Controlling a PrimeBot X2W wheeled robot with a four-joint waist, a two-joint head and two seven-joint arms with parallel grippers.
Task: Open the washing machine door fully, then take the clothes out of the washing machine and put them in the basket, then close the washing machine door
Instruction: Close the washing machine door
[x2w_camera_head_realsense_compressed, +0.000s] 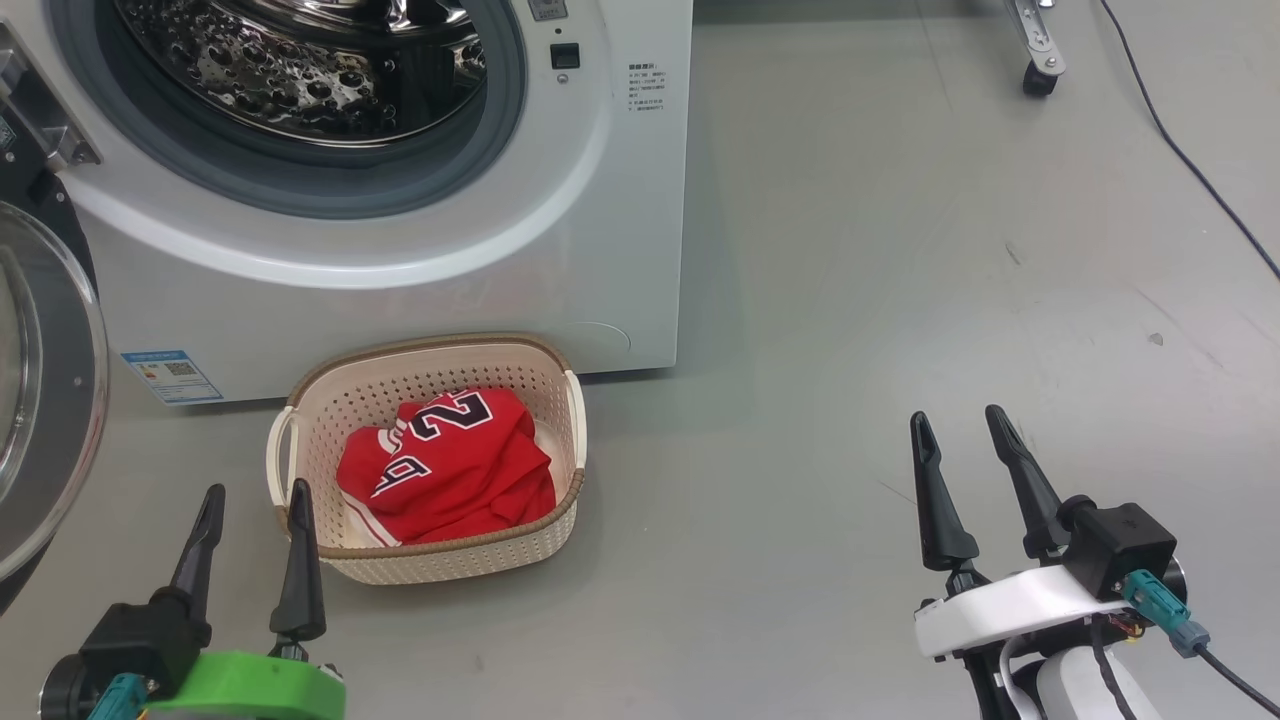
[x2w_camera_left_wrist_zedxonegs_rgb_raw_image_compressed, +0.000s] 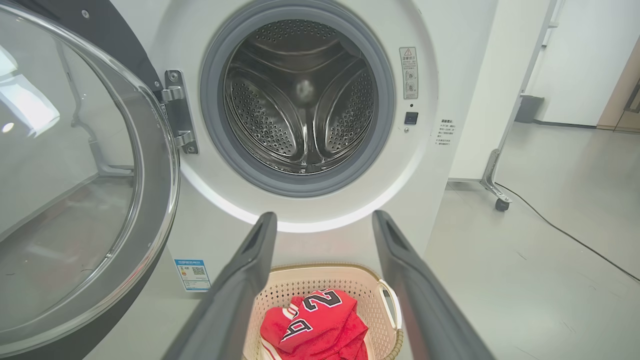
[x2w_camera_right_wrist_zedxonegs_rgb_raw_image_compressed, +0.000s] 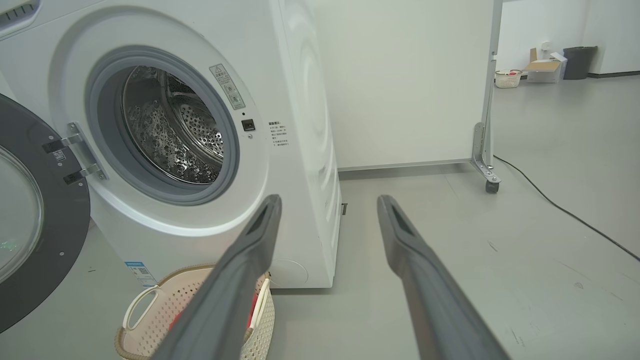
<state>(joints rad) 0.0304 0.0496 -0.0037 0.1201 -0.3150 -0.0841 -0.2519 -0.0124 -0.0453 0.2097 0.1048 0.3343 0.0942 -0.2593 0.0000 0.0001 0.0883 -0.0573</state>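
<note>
The white washing machine (x2w_camera_head_realsense_compressed: 560, 260) stands with its steel drum (x2w_camera_left_wrist_zedxonegs_rgb_raw_image_compressed: 300, 100) bare of clothes. Its door (x2w_camera_head_realsense_compressed: 40, 400), black-rimmed with a glass bowl, hangs swung wide to the left (x2w_camera_left_wrist_zedxonegs_rgb_raw_image_compressed: 75, 175) (x2w_camera_right_wrist_zedxonegs_rgb_raw_image_compressed: 30, 215). On the floor before the washer sits the cream basket (x2w_camera_head_realsense_compressed: 320, 410) holding the red jersey with navy numbers (x2w_camera_head_realsense_compressed: 450, 465) (x2w_camera_left_wrist_zedxonegs_rgb_raw_image_compressed: 315, 325); a white cloth edge shows beside it. My left gripper (x2w_camera_head_realsense_compressed: 257, 490) is open, just left of the basket's near corner. My right gripper (x2w_camera_head_realsense_compressed: 958, 415) is open over bare floor, well right of the basket (x2w_camera_right_wrist_zedxonegs_rgb_raw_image_compressed: 145, 310).
A wheeled frame leg (x2w_camera_head_realsense_compressed: 1040, 60) and a black cable (x2w_camera_head_realsense_compressed: 1190, 160) lie at the far right. In the right wrist view a white partition (x2w_camera_right_wrist_zedxonegs_rgb_raw_image_compressed: 400, 80) stands beside the washer, with boxes and a bin (x2w_camera_right_wrist_zedxonegs_rgb_raw_image_compressed: 550, 65) far behind.
</note>
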